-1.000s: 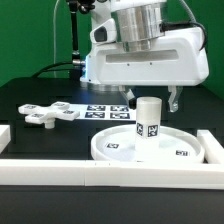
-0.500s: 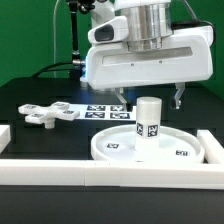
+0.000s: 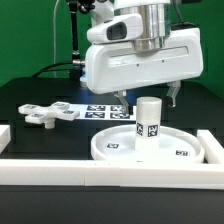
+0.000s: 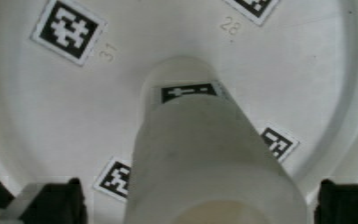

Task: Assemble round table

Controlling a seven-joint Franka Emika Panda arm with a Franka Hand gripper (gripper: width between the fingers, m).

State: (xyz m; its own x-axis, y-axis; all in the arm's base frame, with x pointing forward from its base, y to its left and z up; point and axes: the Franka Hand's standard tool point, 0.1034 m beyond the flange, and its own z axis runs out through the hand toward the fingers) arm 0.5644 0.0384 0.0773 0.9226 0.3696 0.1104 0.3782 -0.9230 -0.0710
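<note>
Round table disc (image 3: pixel 104 149) lies rim-up on the black tabletop (image 3: pixel 30 93), and the cylinder leg (image 3: pixel 149 125) stands upright at its centre, probably so it can be fixed into the hub. The claw (image 3: pixel 150 101) hangs over the leg with its jaws spread wide, one finger on each side, gripping nothing. That straddle suits closing on the leg to turn it. The cross-shaped foot (image 3: pixel 45 113) waits well apart on the exterior view's left, just beside the marker board (image 3: pixel 100 108).

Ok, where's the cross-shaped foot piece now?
The cross-shaped foot piece stands on the exterior view's left, on its short peg beside the marker board, apart from the round disc.
</note>
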